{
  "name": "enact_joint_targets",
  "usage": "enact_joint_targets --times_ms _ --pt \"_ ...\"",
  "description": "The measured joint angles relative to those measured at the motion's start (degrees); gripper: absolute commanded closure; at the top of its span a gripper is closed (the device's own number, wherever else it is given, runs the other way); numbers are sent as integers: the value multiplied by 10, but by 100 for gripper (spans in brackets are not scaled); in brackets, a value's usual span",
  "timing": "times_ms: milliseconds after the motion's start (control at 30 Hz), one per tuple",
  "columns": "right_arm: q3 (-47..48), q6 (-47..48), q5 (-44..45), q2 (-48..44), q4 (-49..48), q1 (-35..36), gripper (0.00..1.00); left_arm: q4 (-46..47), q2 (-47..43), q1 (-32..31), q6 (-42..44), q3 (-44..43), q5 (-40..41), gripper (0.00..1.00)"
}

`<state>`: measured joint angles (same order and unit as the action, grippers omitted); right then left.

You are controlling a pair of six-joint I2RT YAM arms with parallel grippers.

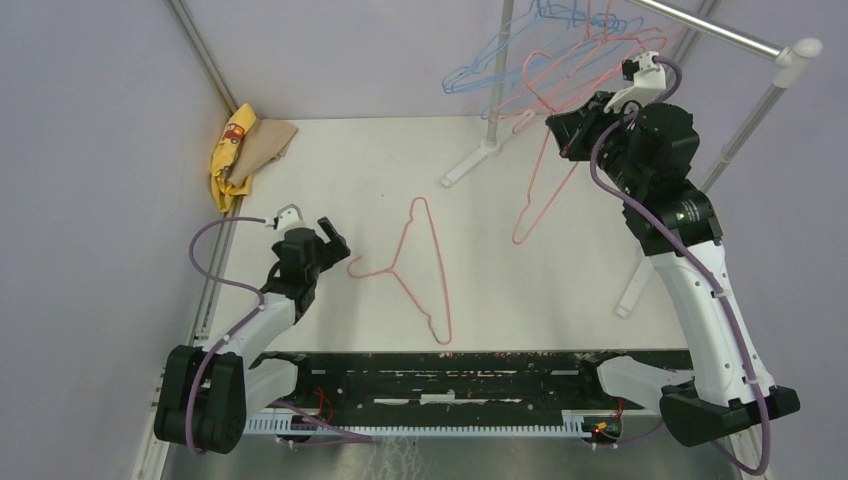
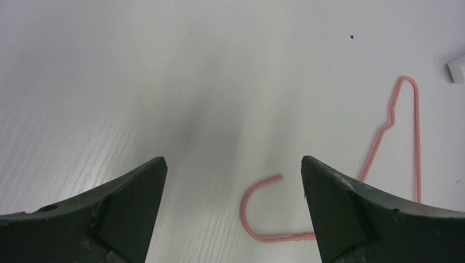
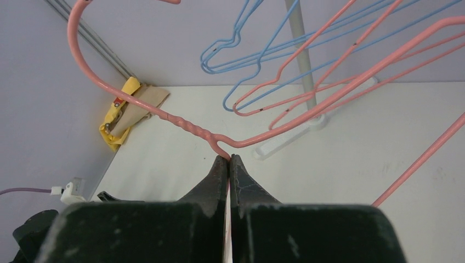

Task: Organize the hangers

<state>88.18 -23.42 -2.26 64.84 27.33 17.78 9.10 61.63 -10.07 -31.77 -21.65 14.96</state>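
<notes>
One pink-red hanger (image 1: 392, 272) lies flat on the white table, its hook pointing left. My left gripper (image 1: 330, 240) is open and empty just left of that hook, low over the table. In the left wrist view the hook (image 2: 243, 211) lies between the spread fingers, nearer the right one. My right gripper (image 1: 560, 135) is raised at the back right and is shut on another pink-red hanger (image 1: 528, 195), which hangs down from it. The right wrist view shows the jaws pinching the wire just below its twisted neck (image 3: 189, 129). Light blue hangers (image 1: 480, 75) and pink-red hangers (image 1: 600, 45) hang on the rack.
The silver rack bar (image 1: 720, 35) runs across the back right above the right arm, with a white foot (image 1: 470, 160) on the table and a leaning pole (image 1: 740, 140). A yellow and tan cloth (image 1: 245, 150) lies in the back left corner by the metal frame post (image 1: 205, 60).
</notes>
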Motion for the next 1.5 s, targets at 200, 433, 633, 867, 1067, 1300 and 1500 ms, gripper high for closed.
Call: enact_joint_targets --times_ms 200,433,633,867,1067,1300,1500 --pt "19 -24 -59 31 -25 -52 99 0 12 0 0 0 0 1" --pt "30 -70 -127 64 -77 -156 99 0 17 0 0 0 0 1" --pt "30 -115 -175 88 -128 -217 99 0 23 0 0 0 1 1" --pt "37 -158 -204 108 -180 -267 99 0 36 0 0 0 3 1" --pt "45 -183 -208 128 -215 -296 99 0 43 0 0 0 5 1" --pt "49 -198 -199 158 -239 -320 99 0 42 0 0 0 11 1" --pt "54 -198 -192 169 -248 -329 99 0 41 0 0 0 15 1"
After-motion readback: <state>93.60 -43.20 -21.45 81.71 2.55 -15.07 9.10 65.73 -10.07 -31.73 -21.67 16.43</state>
